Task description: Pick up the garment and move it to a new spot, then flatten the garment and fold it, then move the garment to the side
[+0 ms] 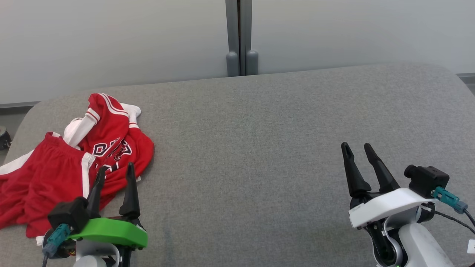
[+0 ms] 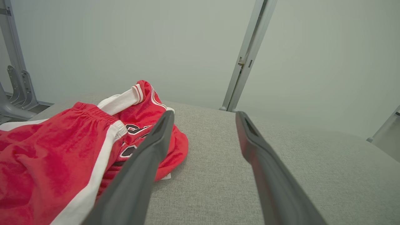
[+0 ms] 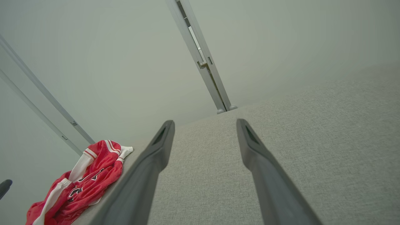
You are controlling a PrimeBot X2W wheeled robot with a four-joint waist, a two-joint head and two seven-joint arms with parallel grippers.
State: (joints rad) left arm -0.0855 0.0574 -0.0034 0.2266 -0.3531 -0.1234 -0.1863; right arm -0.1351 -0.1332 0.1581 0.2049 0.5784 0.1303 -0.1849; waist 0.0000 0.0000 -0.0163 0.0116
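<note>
At lower left of the head view, the left gripper (image 1: 115,167) sits on a green mount (image 1: 107,230), jaws wide, nothing btw them. Its fingers overlap the near edge of the garment (image 1: 70,155); can't tell if they touch. The right gripper (image 1: 356,145), lower right on a white mount (image 1: 386,204), also has its jaws spread wide & empty, well apart from the cloth.

Garment = red w/ white trim, a crumpled heap at the left end of the grey surface (image 1: 259,148), partly running off the frame's left edge.

Left wrist view adds detail: a gathered elastic waistband (image 2: 93,111), a broad white side stripe (image 2: 93,175) & metal brackets (image 2: 18,87) at upper left. Right wrist view shows the heap from afar at lower left, w/ a slanted rail (image 3: 40,93) above it & a dark rounded item (image 3: 4,187) at the left edge, unclear what.

Surface: grey woven cover, rounded far corners. Room: pale plain wall panels (image 1: 111,40) w/ a grey post (image 1: 239,37) at top centre.

Writing: dark letters (image 1: 111,148) w/ white outline on the red cloth, folded over, not legible. Tiny print (image 1: 357,210) on the white mount, too small to read.
</note>
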